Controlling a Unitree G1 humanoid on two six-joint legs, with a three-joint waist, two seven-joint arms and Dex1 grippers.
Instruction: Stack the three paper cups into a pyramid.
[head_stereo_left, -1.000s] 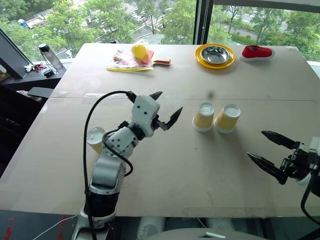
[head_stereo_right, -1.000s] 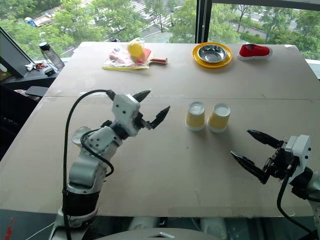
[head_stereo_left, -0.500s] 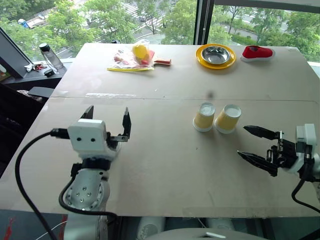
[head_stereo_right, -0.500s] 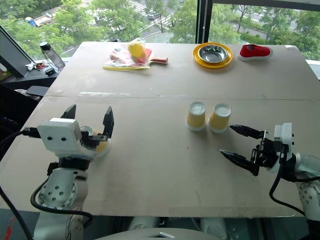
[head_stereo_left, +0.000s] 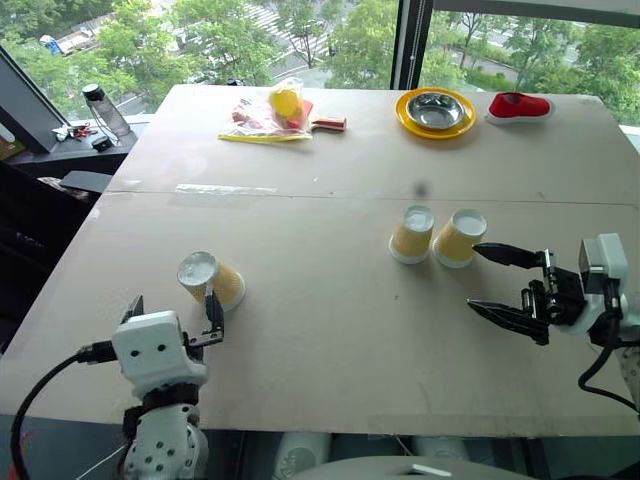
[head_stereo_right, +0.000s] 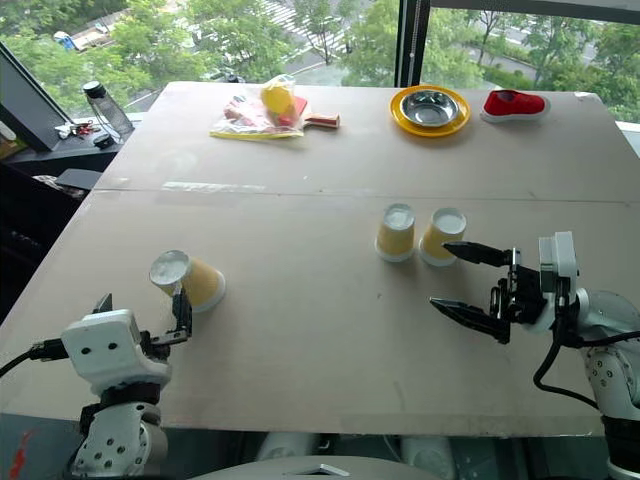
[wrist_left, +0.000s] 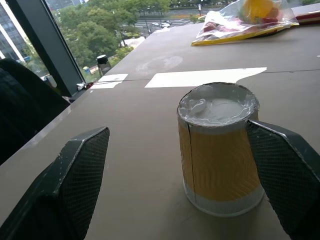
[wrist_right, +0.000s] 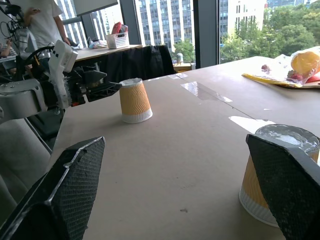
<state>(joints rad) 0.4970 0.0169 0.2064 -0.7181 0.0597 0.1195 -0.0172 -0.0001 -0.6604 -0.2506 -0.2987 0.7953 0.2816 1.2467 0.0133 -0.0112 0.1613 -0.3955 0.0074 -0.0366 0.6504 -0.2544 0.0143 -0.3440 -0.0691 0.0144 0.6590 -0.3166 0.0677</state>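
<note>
Two paper cups stand upside down side by side right of centre, the left one and the right one. The third cup stands upside down alone at the near left. My left gripper is open, low at the table's near edge, pointing forward at that cup, which sits just ahead near one finger. My right gripper is open and points left, its upper finger reaching the base of the right cup of the pair; whether they touch I cannot tell. There is no pyramid.
At the far side lie a steel bowl on a yellow plate, a red object and a plastic bag with yellow items. A bottle stands on a ledge off the left. A person is in the background.
My left gripper has drawn back, left and down to the near edge, uncovering the lone cup and turning to point level at it. The right gripper has shifted left towards the pair.
</note>
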